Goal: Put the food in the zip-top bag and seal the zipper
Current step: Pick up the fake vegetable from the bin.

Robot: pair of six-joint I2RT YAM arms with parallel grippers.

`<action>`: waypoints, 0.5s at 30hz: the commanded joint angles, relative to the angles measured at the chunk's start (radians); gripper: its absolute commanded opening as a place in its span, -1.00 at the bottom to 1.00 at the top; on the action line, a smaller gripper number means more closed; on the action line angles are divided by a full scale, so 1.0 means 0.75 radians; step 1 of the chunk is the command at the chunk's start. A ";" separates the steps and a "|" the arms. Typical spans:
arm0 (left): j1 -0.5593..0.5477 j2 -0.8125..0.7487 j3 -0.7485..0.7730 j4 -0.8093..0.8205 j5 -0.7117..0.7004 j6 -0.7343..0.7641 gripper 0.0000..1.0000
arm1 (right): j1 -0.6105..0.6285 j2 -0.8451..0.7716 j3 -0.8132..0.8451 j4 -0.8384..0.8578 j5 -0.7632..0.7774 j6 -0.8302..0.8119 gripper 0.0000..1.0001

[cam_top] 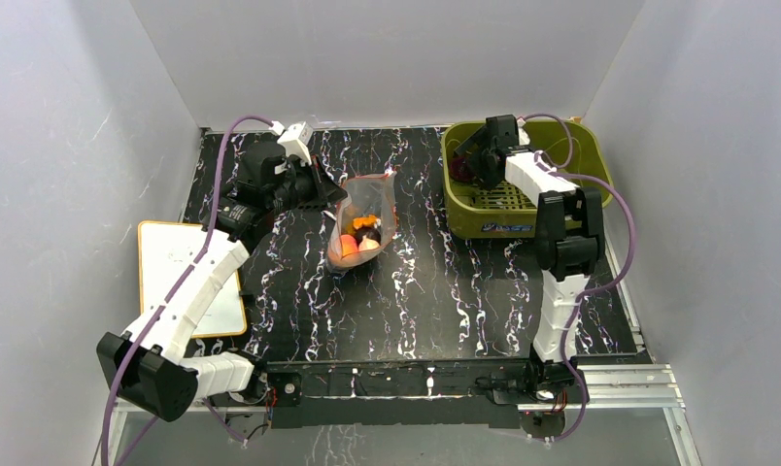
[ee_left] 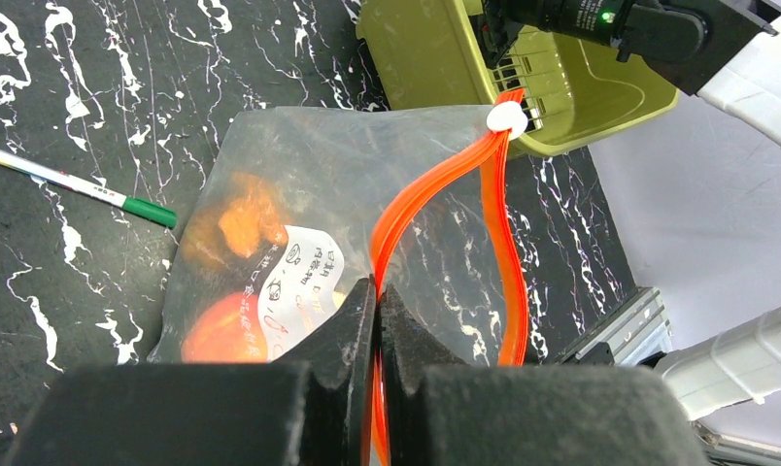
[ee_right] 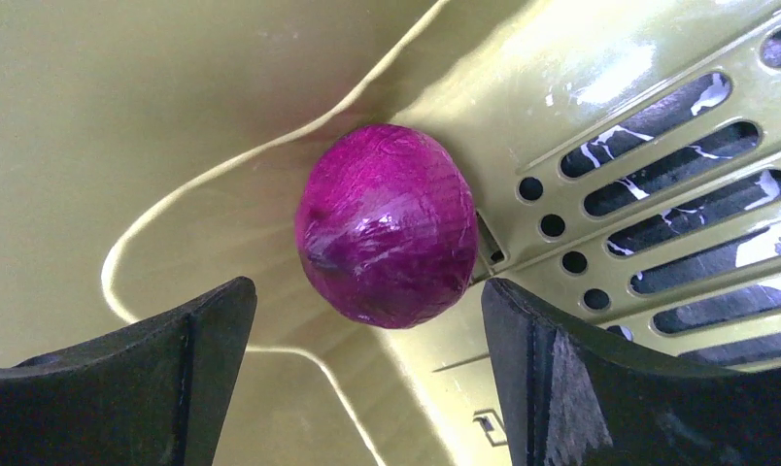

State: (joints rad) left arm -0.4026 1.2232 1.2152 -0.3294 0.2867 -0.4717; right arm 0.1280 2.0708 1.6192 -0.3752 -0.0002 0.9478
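Purple food piece (ee_right: pixel 387 225) in basket (ee_right: pixel 173 97) corner; right tool (ee_right: pixel 365 320) spread wide over it. Centre, lower, close gently. Left of basket, left tool (ee_left: pixel 378 301) clamps zipper (ee_left: pixel 435 184) of bag (ee_left: pixel 328 165).

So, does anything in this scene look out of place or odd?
A white pen with a green cap lies loose on the table beside the zip-top bag; it is no food. One purple piece sits alone in the green basket.
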 commanded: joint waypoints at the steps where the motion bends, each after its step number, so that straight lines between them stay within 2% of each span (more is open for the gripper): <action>1: 0.000 -0.061 0.002 -0.005 -0.008 0.018 -1.00 | -0.009 0.022 0.010 0.113 -0.018 0.013 0.69; 5: -0.001 -0.066 0.004 -0.003 -0.008 0.009 -1.00 | -0.018 0.062 0.024 0.131 -0.048 0.024 0.61; 11: -0.002 -0.074 0.020 -0.024 -0.008 0.008 -1.00 | -0.031 0.081 0.014 0.173 -0.073 0.012 0.20; 15: -0.001 -0.088 0.017 -0.014 -0.018 0.003 -1.00 | -0.034 0.001 -0.007 0.129 -0.056 -0.092 -0.13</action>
State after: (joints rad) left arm -0.4026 1.2068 1.2152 -0.3508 0.2756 -0.4717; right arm 0.1093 2.1429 1.6192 -0.3061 -0.0528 0.9398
